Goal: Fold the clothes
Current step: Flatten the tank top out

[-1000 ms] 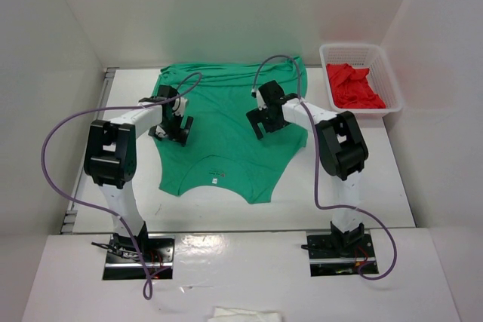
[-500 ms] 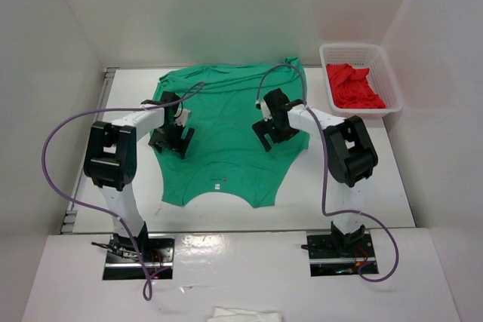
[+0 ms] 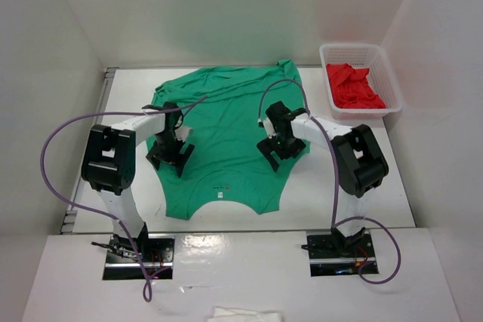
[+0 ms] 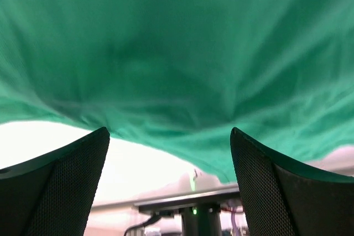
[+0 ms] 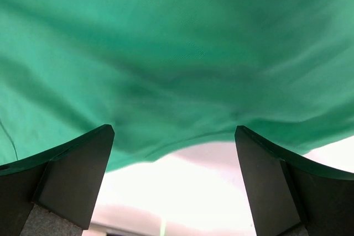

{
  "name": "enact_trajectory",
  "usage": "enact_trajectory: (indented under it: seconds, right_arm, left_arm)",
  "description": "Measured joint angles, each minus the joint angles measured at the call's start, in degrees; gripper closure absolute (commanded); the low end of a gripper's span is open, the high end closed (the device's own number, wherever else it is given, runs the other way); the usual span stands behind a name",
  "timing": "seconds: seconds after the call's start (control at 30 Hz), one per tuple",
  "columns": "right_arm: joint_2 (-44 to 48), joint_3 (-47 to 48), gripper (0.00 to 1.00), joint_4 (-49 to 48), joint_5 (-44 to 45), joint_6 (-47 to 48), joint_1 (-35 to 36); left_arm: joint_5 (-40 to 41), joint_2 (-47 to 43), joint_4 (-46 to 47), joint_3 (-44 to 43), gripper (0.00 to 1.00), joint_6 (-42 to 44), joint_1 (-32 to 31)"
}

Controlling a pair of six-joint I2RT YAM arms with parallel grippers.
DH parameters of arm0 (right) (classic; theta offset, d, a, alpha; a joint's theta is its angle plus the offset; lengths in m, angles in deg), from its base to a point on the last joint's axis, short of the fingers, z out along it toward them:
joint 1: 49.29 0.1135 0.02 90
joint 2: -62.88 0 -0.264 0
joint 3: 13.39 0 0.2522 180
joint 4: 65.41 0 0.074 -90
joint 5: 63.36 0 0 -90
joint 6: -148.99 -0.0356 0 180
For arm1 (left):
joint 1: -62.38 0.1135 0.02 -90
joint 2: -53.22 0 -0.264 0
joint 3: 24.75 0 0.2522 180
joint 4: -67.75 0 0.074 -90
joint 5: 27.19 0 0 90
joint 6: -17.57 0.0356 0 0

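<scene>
The T-shirt [image 3: 226, 122] lay spread flat, no fold made yet. The left gripper [image 3: 167, 161] and right gripper [image 3: 278, 156] pressed on it, dragging it toward the arms, jaws wide open, empty.

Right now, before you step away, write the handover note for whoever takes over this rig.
Left gripper: open, pressing on the left part of the green T-shirt, holding nothing.
Right gripper: open, pressing on the shirt's right part, holding nothing.
T-shirt: spread on the table, collar and neck label toward the arms, far hem rumpled.
Red garment: in the white basket at the far right, not part of the job.
Done: shirt laid out roughly flat.
Left: every fold.
</scene>
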Motion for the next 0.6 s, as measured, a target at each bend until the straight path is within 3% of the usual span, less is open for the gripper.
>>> enact_trajectory:
  seconds: [0.17,0.37,0.6]
  right_arm:
    - [3.1,-0.8,0.01,3.4,-0.3,1.0,1.3]
    - [7.7,7.2,0.01,1.8,2.5,1.1,1.3]
    - [-0.5,14.3,0.01,-7.4,5.6,-1.7,1.0]
  left_arm:
    - [-0.9,-2.5,-3.6,-1.1,0.03,1.5,0.0]
    - [-0.5,-6.1,-2.1,-10.9,0.0,1.5,1.0]
    - [1.2,-2.5,6.5,-13.6,0.0,-0.5,2.6]
